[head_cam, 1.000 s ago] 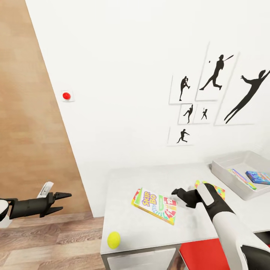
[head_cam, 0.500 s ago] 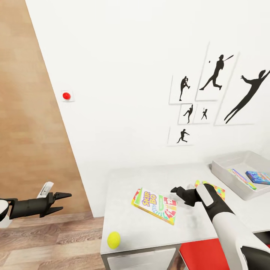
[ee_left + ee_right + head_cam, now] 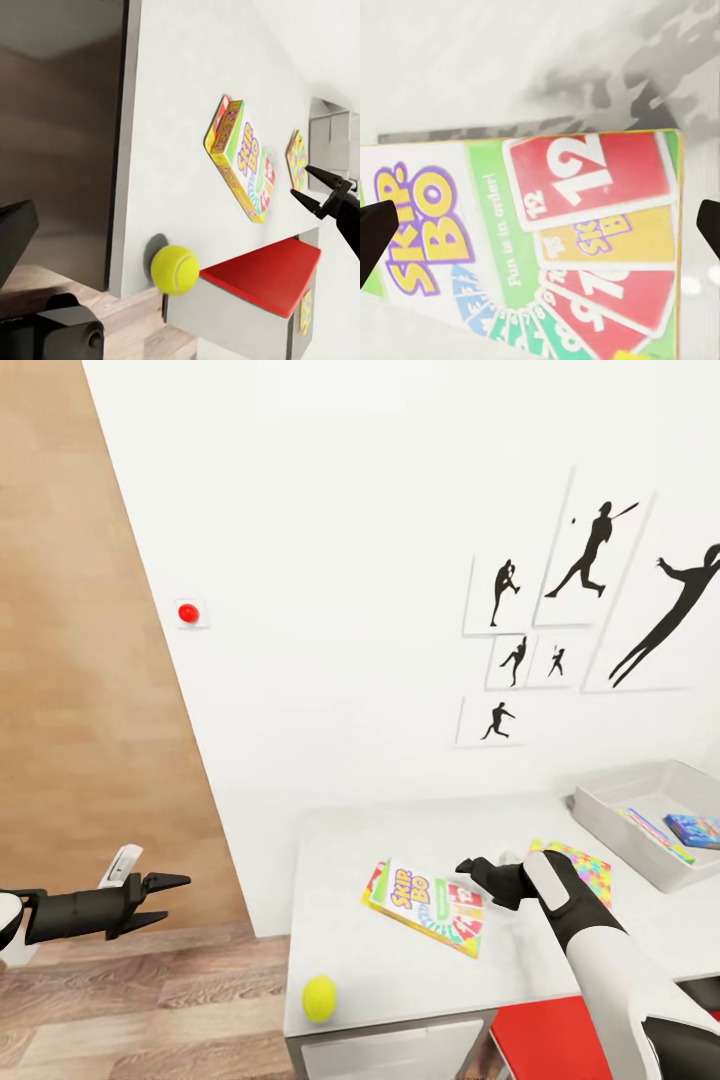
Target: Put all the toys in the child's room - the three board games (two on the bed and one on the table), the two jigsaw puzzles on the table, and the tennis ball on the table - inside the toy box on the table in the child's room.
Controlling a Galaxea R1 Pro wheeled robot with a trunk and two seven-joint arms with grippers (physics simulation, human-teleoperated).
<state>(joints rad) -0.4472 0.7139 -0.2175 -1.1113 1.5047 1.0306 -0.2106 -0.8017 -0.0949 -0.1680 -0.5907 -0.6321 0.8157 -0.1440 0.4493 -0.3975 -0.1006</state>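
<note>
The right gripper (image 3: 470,867) hangs just above the table (image 3: 400,970), at the three o'clock edge of the white-green-yellow board game (image 3: 428,905); its jaws stand wide apart and hold nothing, and in the right wrist view the two dark fingertips (image 3: 376,232) frame the printed lid (image 3: 547,240) at either side. That box lies flat near the middle of the pale tabletop. A jigsaw puzzle (image 3: 588,868) lies flat at about three o'clock from the box, partly behind the right forearm. The tennis ball (image 3: 320,998) rests near the front edge of the table, at about seven o'clock from the box and well apart from it. The toy box (image 3: 610,825), a grey tray, sits at the far right of the table, at about two o'clock from the board game, with a blue board game (image 3: 695,829) and a thin multicoloured flat item already inside; what that item is cannot be told. The left gripper (image 3: 165,898) is held out over the wood floor (image 3: 150,1010), well clear of the table, jaws parted and empty. Judgement: the step in hand is the pickup of the board game on the table. The next move calls for lowering the right gripper and closing across the thin box, which lies flush to the top and offers little edge; a slip or a push along the surface is the likely fault.
</note>
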